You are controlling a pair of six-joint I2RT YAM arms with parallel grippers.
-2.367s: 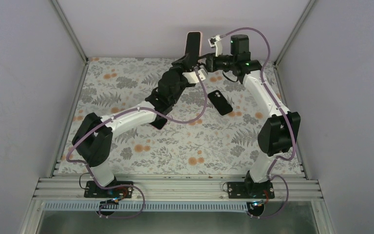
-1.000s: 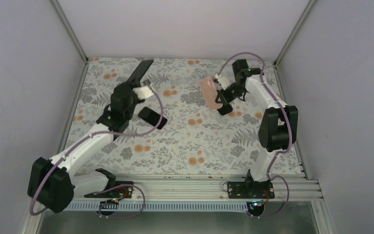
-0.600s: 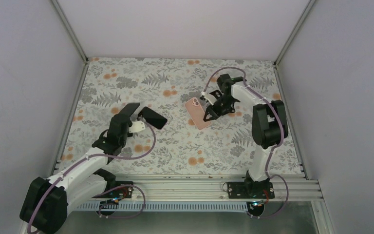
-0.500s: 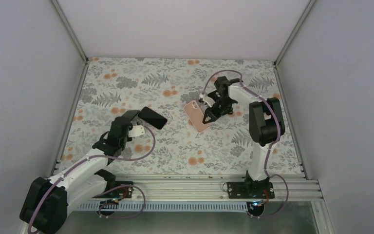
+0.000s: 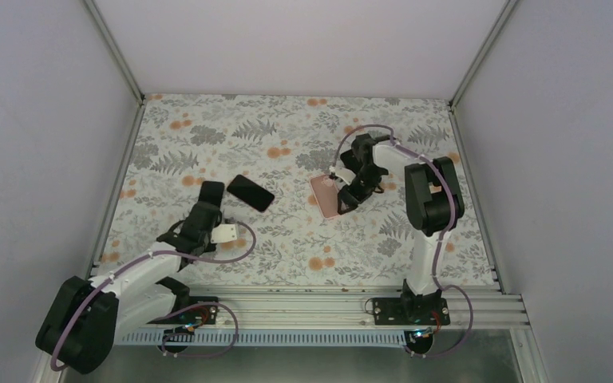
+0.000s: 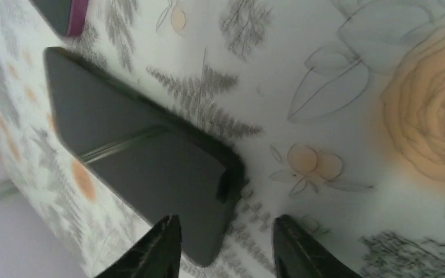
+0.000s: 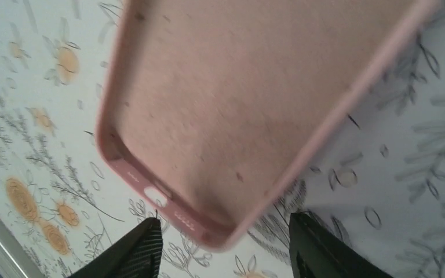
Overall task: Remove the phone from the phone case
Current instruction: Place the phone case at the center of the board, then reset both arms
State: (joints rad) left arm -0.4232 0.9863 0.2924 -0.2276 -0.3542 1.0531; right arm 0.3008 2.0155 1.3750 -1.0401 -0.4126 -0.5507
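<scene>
The black phone (image 5: 249, 192) lies flat on the floral cloth left of centre, out of its case. My left gripper (image 5: 212, 191) sits low at the phone's near-left end, open; in the left wrist view the phone (image 6: 139, 156) has one corner between the spread fingers of that gripper (image 6: 226, 258), which do not press on it. The pink phone case (image 5: 325, 194) lies on the cloth right of centre, hollow side up and empty (image 7: 255, 98). My right gripper (image 5: 343, 204) is open, and its fingers (image 7: 136, 249) straddle the case's end.
The table is covered in floral cloth (image 5: 287, 239) and boxed in by grey walls with metal corner posts (image 5: 116, 56). An aluminium rail (image 5: 287, 307) runs along the near edge by the arm bases. Purple cables (image 5: 239, 243) trail from both arms.
Both arms came down from holding phone and case in the air. The left laid the phone on the cloth and opened. The right laid the pink case down and opened.
</scene>
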